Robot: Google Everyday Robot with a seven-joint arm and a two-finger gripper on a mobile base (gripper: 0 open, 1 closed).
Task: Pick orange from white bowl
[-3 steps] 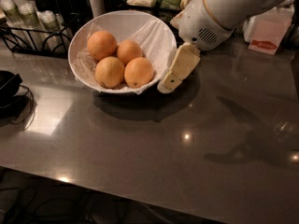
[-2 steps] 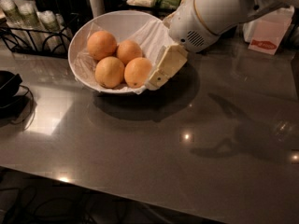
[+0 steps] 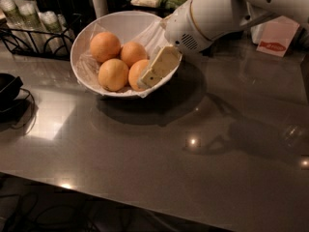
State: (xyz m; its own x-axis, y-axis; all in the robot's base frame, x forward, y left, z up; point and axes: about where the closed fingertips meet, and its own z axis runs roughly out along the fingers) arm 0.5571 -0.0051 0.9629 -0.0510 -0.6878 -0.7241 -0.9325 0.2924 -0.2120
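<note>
The white bowl, lined with crinkled wrap, stands at the back left of the dark table. It holds several oranges: one at the back left, one at the back right, one at the front left and one at the front right. My gripper, cream-coloured on a white arm, reaches over the bowl's right rim. It lies over the front-right orange and hides that orange's right side.
A black wire rack with cups stands at the back left. A black object with a cable lies at the left edge. A red-and-white card stands at the back right. The table's front edge runs across the bottom.
The arm has moved left. The gripper went from outside the bowl's right rim to inside the bowl, onto the front-right orange.
</note>
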